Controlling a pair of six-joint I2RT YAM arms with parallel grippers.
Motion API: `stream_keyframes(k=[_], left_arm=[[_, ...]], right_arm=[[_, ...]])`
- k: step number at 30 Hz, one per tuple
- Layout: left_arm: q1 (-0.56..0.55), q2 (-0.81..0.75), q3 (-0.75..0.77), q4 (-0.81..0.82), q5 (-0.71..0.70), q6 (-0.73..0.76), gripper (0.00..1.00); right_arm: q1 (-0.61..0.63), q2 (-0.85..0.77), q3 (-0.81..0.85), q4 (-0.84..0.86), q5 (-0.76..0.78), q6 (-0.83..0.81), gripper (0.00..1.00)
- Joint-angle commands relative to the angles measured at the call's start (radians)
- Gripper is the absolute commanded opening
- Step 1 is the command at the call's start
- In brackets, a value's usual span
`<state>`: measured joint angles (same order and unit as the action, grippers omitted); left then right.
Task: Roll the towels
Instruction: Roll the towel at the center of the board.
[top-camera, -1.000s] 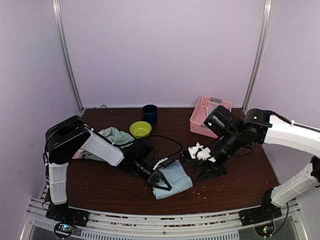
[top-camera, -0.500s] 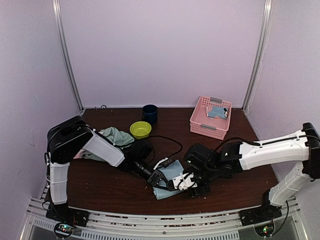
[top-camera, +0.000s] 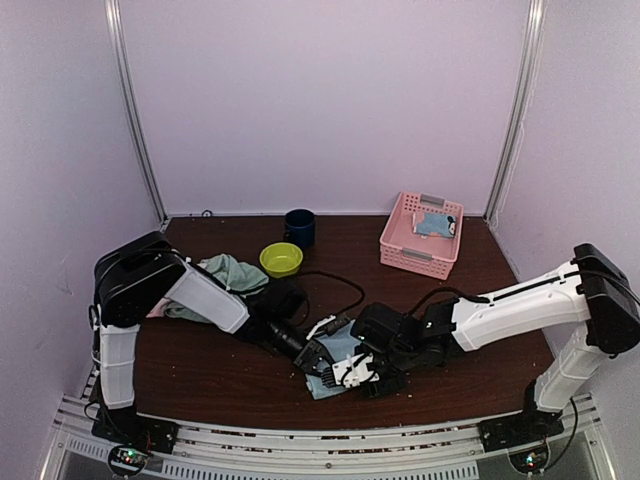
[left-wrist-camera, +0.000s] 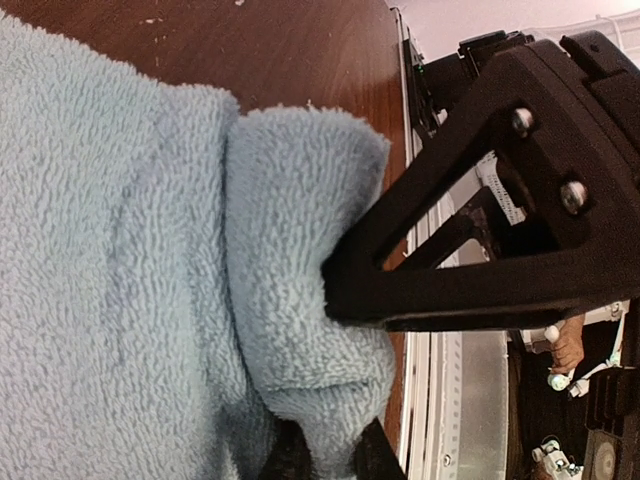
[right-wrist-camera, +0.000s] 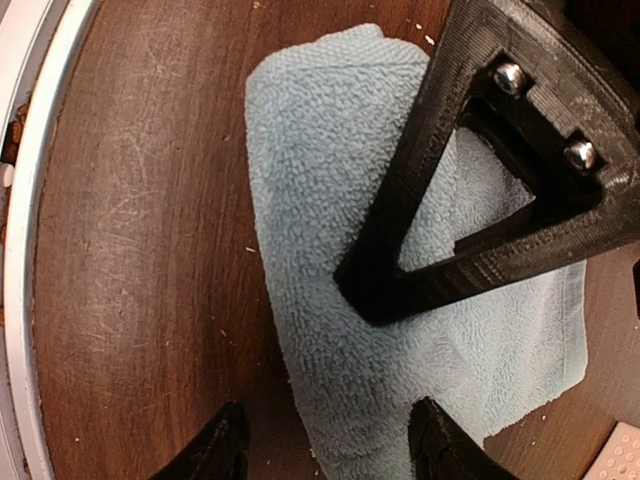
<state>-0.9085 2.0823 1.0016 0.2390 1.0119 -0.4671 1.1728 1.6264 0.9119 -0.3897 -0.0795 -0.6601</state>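
The right arm has swung down and leftward from the middle of the tabletop (top-camera: 200, 372), and its right pincer (top-camera: 350, 375) is now hovering low over the pale blue towel (top-camera: 340, 345) at the near centre, close beside the left pincer (top-camera: 312, 362). In the right wrist view the right pincer (right-wrist-camera: 340, 380) is standing spread, its fingers straddling the towel (right-wrist-camera: 320, 180), which is lying mostly flat with one rolled-over edge toward the tabletop's near rail; whether a fingertip is touching the cloth I cannot tell. In the left wrist view the left pincer (left-wrist-camera: 330, 370) is pinching a thick fold of the same towel (left-wrist-camera: 120, 250), the terry bulging around the upper finger. The mint green towel (top-camera: 232, 272) is lying bunched at the left, behind the left arm, and a sliver of the pink towel (top-camera: 155, 308) is showing just beside it. The patterned towel (top-camera: 435, 224) is sitting inside the pink basket (top-camera: 405, 255) at the far right. A lime-green bowl (top-camera: 281, 259) and a dark cup (top-camera: 299, 228) are standing toward the far middle, and a black cable (top-camera: 340, 282) is looping between the bowl and the arms.
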Motion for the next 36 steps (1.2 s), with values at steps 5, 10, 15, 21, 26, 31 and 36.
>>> stream_keyframes(k=[5, 10, 15, 21, 26, 31, 36], left_arm=[[0.000, 0.012, -0.021, -0.063, -0.028, 0.030, 0.12], [0.000, 0.009, -0.022, -0.080, -0.028, 0.044, 0.12], [0.000, 0.000, -0.015, -0.120, -0.024, 0.071, 0.13], [0.004, -0.068, 0.013, -0.219, -0.005, 0.122, 0.27], [0.052, -0.226, 0.055, -0.433, -0.226, 0.219, 0.44], [0.104, -0.439, 0.067, -0.536, -0.585, 0.272, 0.47], [0.091, -0.624, 0.037, -0.536, -0.840, 0.357, 0.53]], right_arm=[[0.037, -0.048, -0.003, 0.008, 0.051, -0.005, 0.57], [0.041, 0.032, -0.014, 0.050, 0.071, -0.011, 0.57], [0.040, 0.098, -0.009, 0.081, 0.110, -0.022, 0.56], [0.035, 0.166, -0.002, 0.069, 0.117, -0.087, 0.39], [0.012, 0.233, 0.125, -0.146, 0.005, -0.076, 0.20], [0.011, 0.218, 0.202, -0.341, -0.166, 0.006, 0.18], [-0.005, 0.276, 0.310, -0.533, -0.299, 0.066, 0.18]])
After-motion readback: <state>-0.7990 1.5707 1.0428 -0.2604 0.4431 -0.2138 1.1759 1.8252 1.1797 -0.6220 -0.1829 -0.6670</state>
